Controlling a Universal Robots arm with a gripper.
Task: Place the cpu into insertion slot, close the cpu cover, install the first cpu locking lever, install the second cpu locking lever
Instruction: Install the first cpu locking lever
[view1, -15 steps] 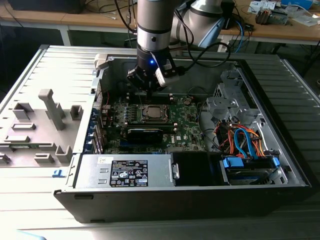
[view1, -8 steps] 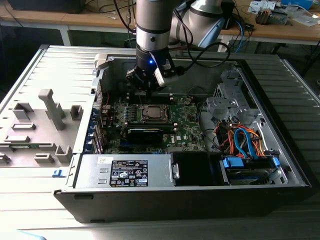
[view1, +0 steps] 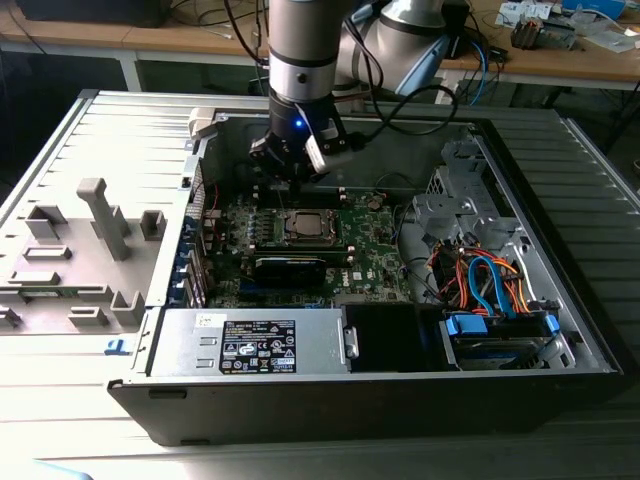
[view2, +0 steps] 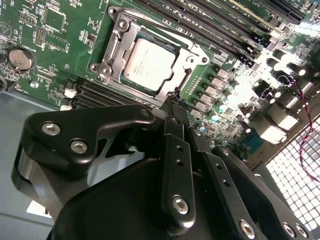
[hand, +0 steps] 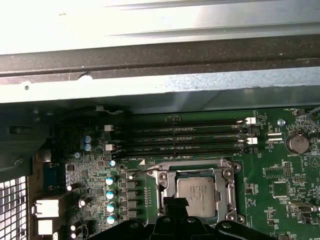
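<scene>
The cpu, a dull silver square, lies flat in the insertion slot on the green board. The cpu cover, a silvery frame, lies down around the chip's edges. My gripper hangs just above the board at one edge of the socket. Its black fingers are pressed together with nothing between them. In the first wrist view the gripper's tip overlaps the chip's near corner. In the exterior view the gripper hovers over the far side of the socket. I cannot tell how the thin locking levers stand.
Long black memory slots run beside the socket, and the case wall rises beyond them. A coin battery sits on the board. A black card, the power supply and a drive cage with cables fill the case.
</scene>
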